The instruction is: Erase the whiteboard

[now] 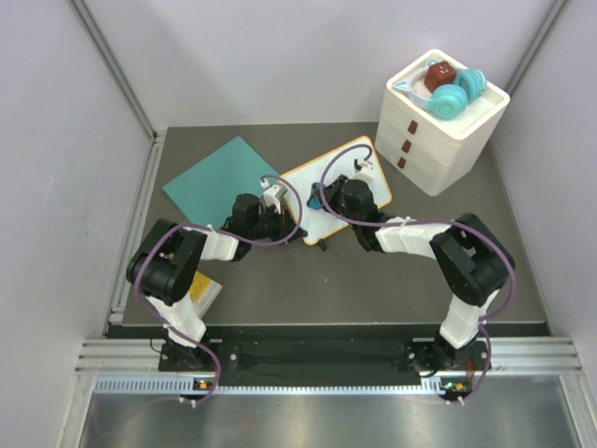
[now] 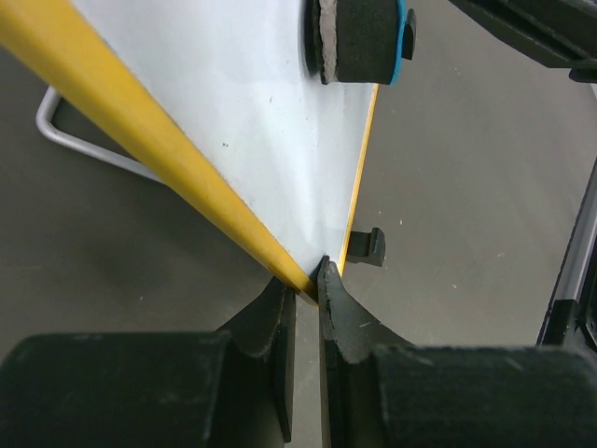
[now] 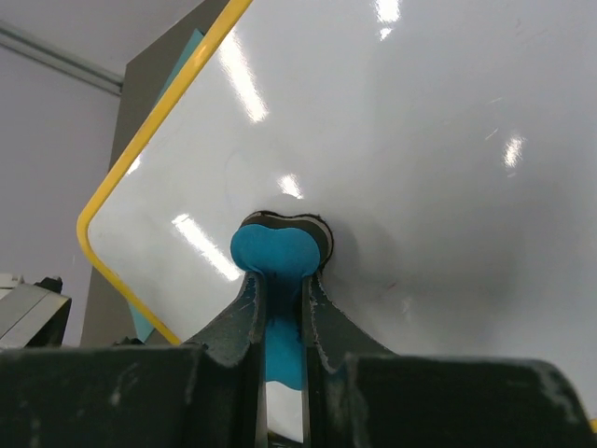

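Left jaws are clamped on the yellow corner of the whiteboard [image 2: 252,121]; right jaws are closed around a blue eraser [image 3: 278,257] pressed to its face, mid-frame on the dark tabletop [image 1: 373,271], pale walls [image 1: 280,56] around.

A small yellow-framed white whiteboard [image 1: 312,222] sits mid-table [image 1: 373,280], with a teal square sheet [image 1: 219,177] just beside it on the left. A blue-handled felt eraser [image 3: 280,250], pinched in the right gripper [image 3: 283,285], rests on the board's face. A white stacked plastic drawer unit [image 1: 424,149] stands at the far right corner.
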